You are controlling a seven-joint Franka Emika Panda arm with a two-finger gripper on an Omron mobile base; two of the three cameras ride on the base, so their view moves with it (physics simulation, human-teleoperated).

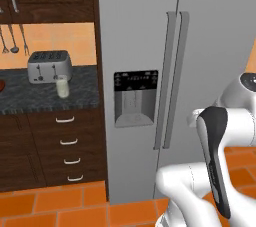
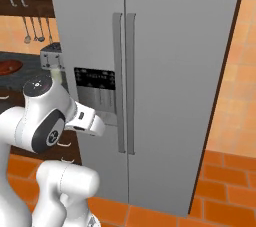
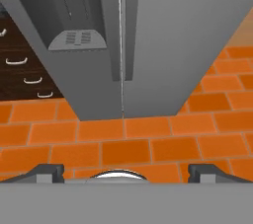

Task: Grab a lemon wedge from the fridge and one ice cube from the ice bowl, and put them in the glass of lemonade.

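gripper wide, empty, facing the floor before the shut fridge | glass on counter far left by toaster | risk: you reach before lining up and fingers glance off the handles

Even, bright rendered light throughout, soft shadows, no glare; edges slightly coarse and pixelated.

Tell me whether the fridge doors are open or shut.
Shut. Both doors of the fridge sit flush, their long handles side by side along a thin centre seam, and no interior shows in either base view.
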